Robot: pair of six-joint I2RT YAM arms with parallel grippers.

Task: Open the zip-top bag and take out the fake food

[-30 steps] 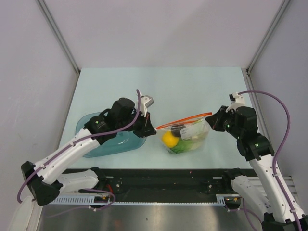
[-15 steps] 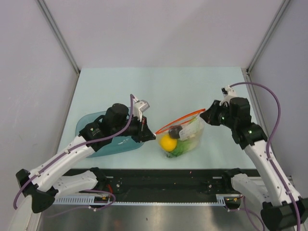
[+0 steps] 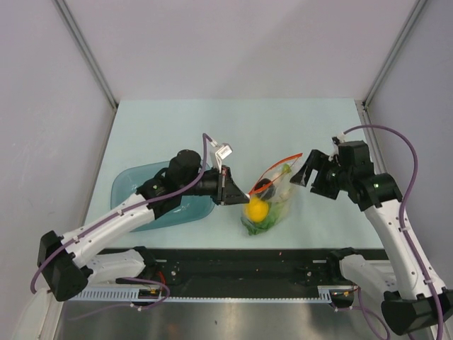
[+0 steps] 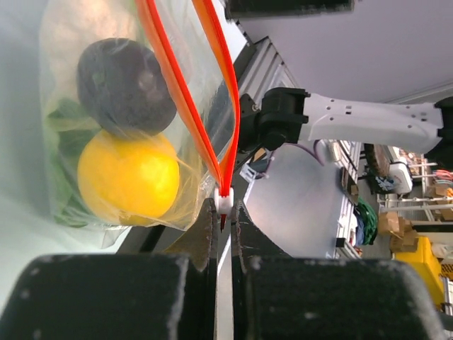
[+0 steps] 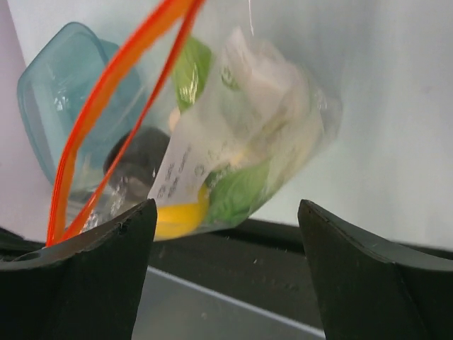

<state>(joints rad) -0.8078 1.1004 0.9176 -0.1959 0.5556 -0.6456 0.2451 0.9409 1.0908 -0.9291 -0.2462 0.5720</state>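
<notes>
The zip-top bag [image 3: 272, 202] is clear, with an orange zip strip [image 4: 185, 92] that gapes open in a loop. My left gripper [image 3: 239, 193] is shut on the white end of the zip [image 4: 224, 204], and the bag's lower part sags toward the table. Inside it is the fake food: a yellow fruit [image 4: 127, 177], a dark piece [image 4: 126, 85], green lettuce [image 5: 241, 195] and a white cauliflower [image 5: 276, 120]. My right gripper [image 3: 303, 177] stands open just right of the bag. Nothing is between its fingers [image 5: 92, 273], and the bag lies beyond them.
A teal plastic tray [image 3: 131, 188] sits under the left arm, to the left of the bag, and also shows in the right wrist view [image 5: 56, 92]. The table's black front rail [image 3: 241, 265] runs just below the bag.
My right gripper has opened and let go of the bag's right zip end, drawing back slightly. The left gripper moved right with its end, and the bag now hangs narrower from it.
</notes>
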